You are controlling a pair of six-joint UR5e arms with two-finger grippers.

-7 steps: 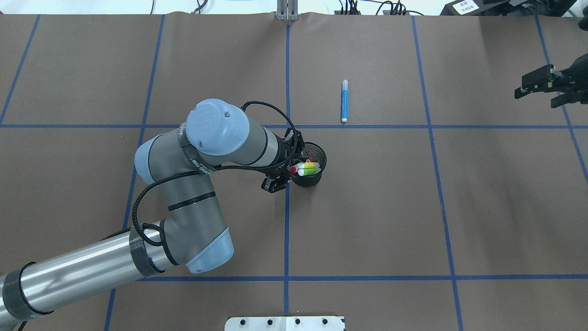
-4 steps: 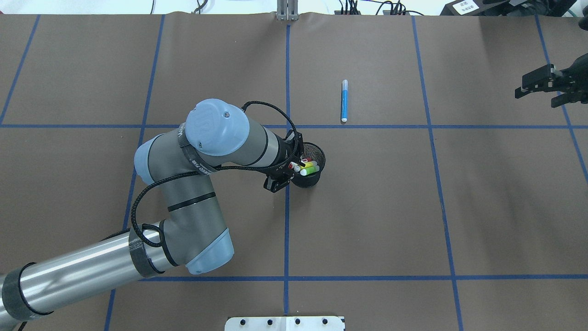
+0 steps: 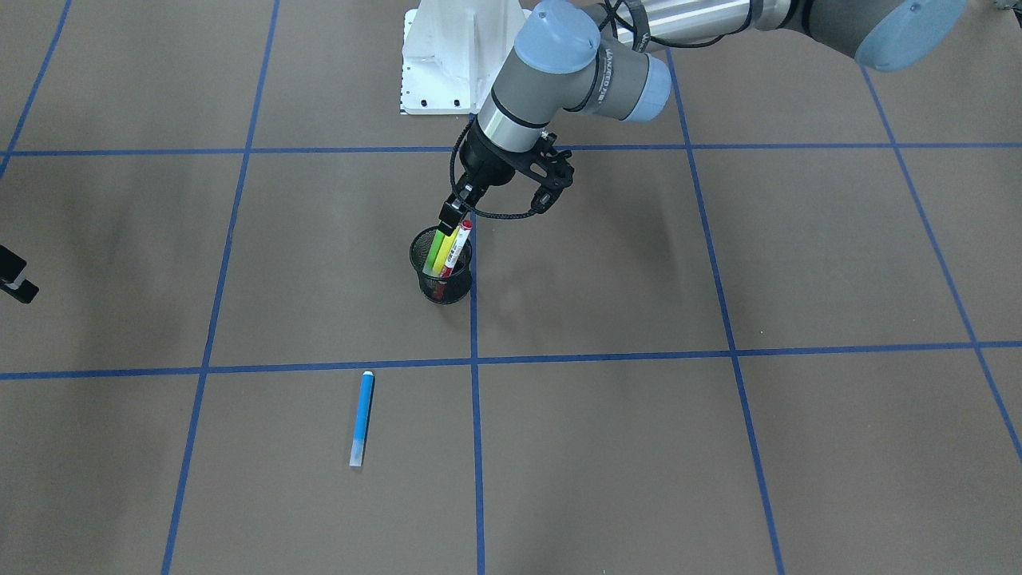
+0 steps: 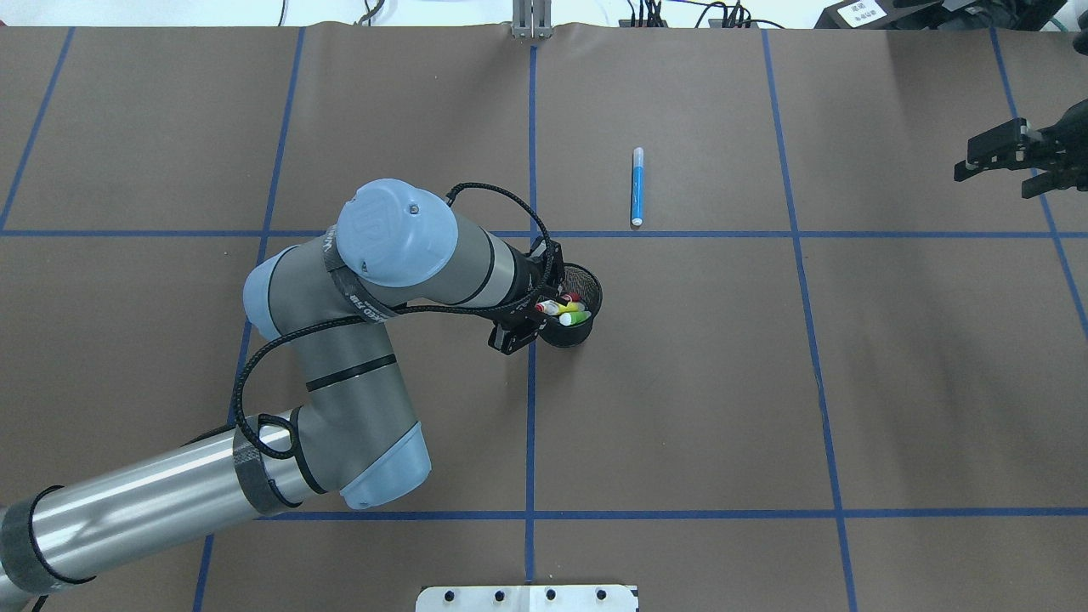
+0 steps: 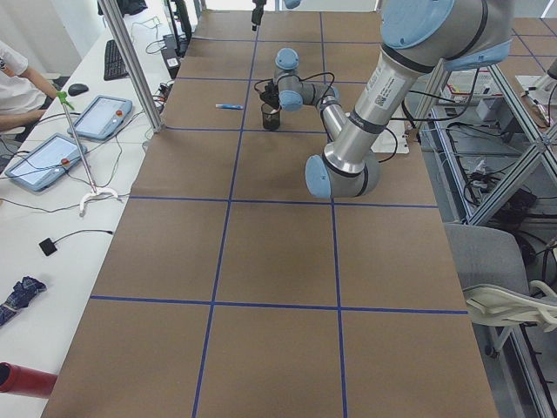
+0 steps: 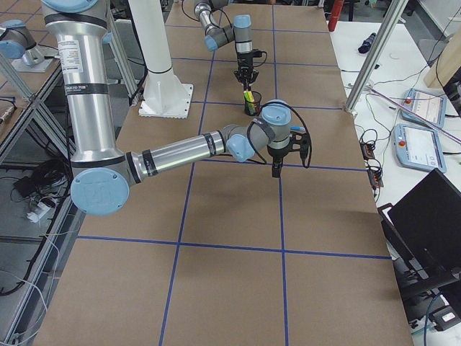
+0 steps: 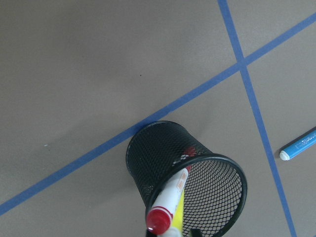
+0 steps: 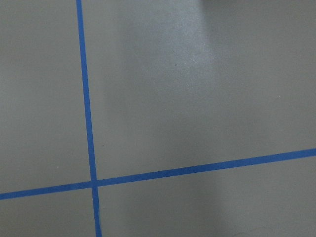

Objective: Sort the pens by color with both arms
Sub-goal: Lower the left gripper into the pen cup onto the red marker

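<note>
Your left gripper [image 3: 451, 216] hangs directly over the black mesh cup [image 3: 441, 289], with its fingers at the tops of the 3 pens standing inside: green pen [image 3: 435, 251], yellow pen [image 3: 445, 247] and white pen with red ends [image 3: 457, 243]. I cannot tell whether it is pinching 1 of them or only touching. The pens lean steeply toward that gripper, so a lift should follow their near-upright axis. The blue pen [image 3: 362, 417] lies flat beyond the cup, its long axis pointing away from the robot, nearer the left arm. The right gripper [image 4: 990, 157] hovers well apart, open and empty.
</note>
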